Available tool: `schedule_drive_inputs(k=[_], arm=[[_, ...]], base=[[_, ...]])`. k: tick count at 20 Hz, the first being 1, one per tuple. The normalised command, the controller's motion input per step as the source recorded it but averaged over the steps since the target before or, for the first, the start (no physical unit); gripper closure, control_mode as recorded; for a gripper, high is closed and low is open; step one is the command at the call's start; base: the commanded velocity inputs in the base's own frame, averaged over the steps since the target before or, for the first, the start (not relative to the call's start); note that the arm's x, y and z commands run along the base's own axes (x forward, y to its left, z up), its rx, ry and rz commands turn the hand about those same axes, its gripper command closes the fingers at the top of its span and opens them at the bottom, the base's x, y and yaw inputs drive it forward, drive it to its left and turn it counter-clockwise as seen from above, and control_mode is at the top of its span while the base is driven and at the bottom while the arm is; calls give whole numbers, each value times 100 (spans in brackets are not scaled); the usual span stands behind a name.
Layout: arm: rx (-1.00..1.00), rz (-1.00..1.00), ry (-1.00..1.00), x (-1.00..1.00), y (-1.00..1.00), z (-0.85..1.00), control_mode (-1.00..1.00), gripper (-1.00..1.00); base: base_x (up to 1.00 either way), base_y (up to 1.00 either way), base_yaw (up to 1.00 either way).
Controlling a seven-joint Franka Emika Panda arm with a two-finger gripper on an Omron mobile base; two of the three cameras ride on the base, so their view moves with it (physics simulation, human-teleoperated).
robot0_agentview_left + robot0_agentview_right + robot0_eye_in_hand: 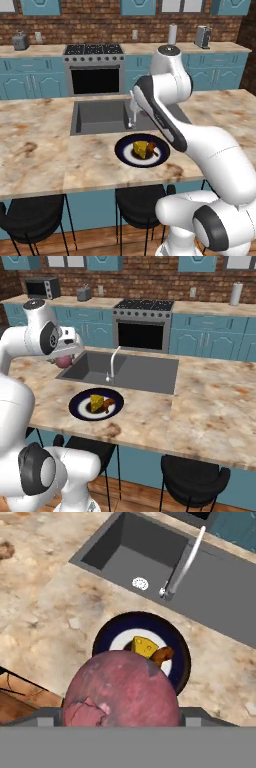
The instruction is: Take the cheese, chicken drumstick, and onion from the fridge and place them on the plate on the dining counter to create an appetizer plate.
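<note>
My gripper is shut on the onion, a pinkish-red ball that shows below the hand. It hangs above the dining counter, just short of the plate. The dark-blue plate sits near the counter's front edge, in front of the sink. On it lie the yellow cheese and, touching its side, the brown chicken drumstick. The fridge is out of view.
A grey inset sink with a curved faucet lies just behind the plate. Black stools stand under the counter's front edge. An oven and teal cabinets line the brick wall behind.
</note>
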Motion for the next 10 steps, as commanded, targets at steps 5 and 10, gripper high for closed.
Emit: schedule_drive_inputs(k=[5,10], arm=[[-25,33,0,0,0,-48,-100,100],[-22,34,3,8,0,-34,-100,100]], base=[[0,0,0],[0,0,0]])
